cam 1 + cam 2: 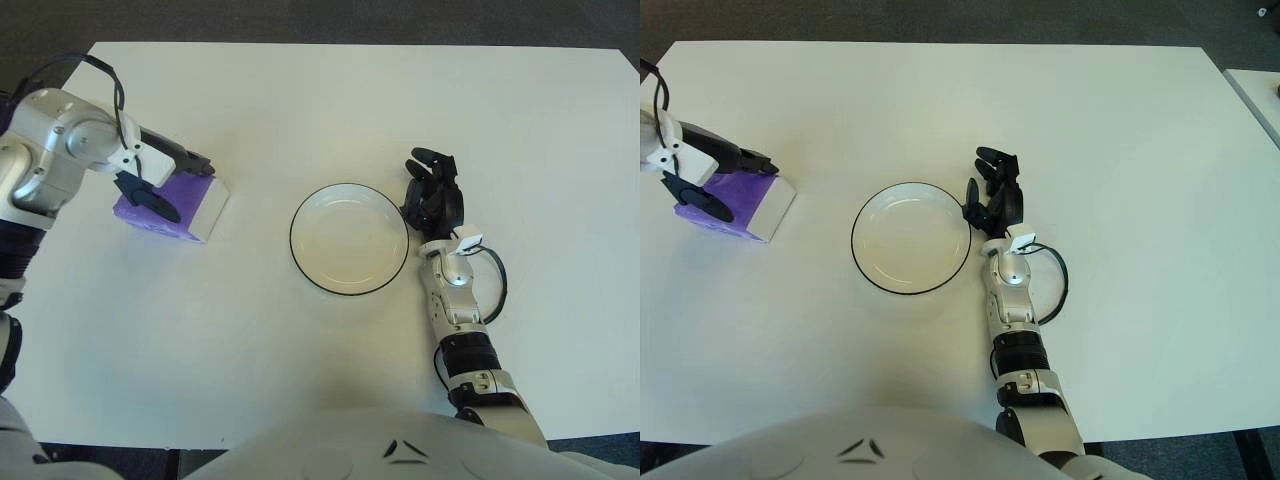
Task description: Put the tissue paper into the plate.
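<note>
Purple tissue box (168,208) tilted on the white table (300,100), well left of the plate (349,238). Under the left hand's (150,178) open dark fingers (152,200), one across its far edge, one on its near face. Right hand (432,195) just right of the plate's rim, curled, holding nothing.

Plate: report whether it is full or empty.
Empty: the plate shows only bare white inside; the tissue box remains outside, under the open left hand.

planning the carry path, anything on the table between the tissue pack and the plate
Nothing: in the left eye view, only bare white table separates the purple tissue pack, under the open left hand, from the plate.
</note>
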Tool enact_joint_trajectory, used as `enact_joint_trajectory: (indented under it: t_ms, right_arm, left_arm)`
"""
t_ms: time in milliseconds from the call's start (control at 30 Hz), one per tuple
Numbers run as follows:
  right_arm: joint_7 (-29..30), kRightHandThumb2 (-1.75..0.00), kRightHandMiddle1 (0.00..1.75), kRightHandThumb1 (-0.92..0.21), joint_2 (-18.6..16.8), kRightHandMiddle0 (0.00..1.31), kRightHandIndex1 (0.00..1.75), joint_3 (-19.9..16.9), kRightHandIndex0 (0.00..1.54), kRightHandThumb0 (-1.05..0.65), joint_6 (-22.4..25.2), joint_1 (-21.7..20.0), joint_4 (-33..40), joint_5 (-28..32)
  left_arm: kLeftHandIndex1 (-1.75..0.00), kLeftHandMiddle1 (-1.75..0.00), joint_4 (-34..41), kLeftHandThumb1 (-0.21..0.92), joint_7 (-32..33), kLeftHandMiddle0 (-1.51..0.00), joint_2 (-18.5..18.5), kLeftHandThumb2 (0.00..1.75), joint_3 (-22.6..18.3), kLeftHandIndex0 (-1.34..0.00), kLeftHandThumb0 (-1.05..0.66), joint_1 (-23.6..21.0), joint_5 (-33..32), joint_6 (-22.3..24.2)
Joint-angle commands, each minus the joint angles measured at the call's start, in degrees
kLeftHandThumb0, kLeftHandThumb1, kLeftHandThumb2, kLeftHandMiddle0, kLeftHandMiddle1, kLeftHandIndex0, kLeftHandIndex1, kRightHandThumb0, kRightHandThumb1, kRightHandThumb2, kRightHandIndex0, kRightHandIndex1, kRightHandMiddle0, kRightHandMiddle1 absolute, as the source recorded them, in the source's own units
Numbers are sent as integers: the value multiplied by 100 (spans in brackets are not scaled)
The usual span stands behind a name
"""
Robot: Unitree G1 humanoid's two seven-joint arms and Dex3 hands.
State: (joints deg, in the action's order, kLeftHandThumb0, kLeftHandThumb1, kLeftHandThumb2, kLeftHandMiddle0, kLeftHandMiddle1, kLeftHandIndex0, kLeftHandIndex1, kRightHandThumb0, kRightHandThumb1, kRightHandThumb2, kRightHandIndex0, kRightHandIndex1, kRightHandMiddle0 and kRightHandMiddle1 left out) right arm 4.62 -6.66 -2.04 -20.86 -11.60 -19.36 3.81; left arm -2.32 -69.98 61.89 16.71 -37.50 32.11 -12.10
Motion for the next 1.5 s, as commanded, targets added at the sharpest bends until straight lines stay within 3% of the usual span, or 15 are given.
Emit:
enact_joint_trajectory:
  t_ms: [0, 333, 700, 967, 1067, 1167, 1467]
  right_arm:
    - [56, -86, 123, -73, -72, 1, 84, -100, 26, -46, 544, 589, -498, 80]
    - [65, -87, 123, -72, -40, 3, 85, -123, 27, -46, 600, 625, -382, 84]
    - [64, -88, 124, -71, -41, 4, 84, -157, 26, -45, 641, 656, -276, 115]
    - [33, -91, 124, -69, -46, 7, 85, -177, 28, -43, 715, 693, -165, 147]
    - [59, -91, 123, -69, -49, 8, 84, -183, 28, -43, 746, 708, -122, 125]
    - [69, -91, 123, -69, -49, 8, 84, -196, 28, -43, 791, 726, -70, 126]
    - [58, -91, 122, -68, -30, 9, 83, -217, 29, -43, 916, 791, 85, 118]
  left_arm:
    - [-34, -1, -18, 92, 122, -14, 104, 30, 10, 0, -84, 168, 150, -62]
    - [-46, -2, -5, 92, 452, -18, 90, 27, -17, 0, -87, 326, 318, -128]
    - [-46, -3, -162, 92, 718, -20, 59, 30, 109, 0, -88, 439, 534, -439]
    - [-54, -5, -728, 91, 1555, -27, 66, 27, 286, 0, -83, 716, 1060, -840]
    - [-56, -5, -1375, 89, 2475, -26, -67, 26, 608, 0, -84, 854, 1775, -882]
    - [-53, -3, -1870, 88, 2944, -23, -216, 25, 905, 0, -87, 733, 2252, -854]
    - [-44, 0, -2147, 92, 3257, -16, -279, 23, 1193, 0, -97, 647, 2653, -783]
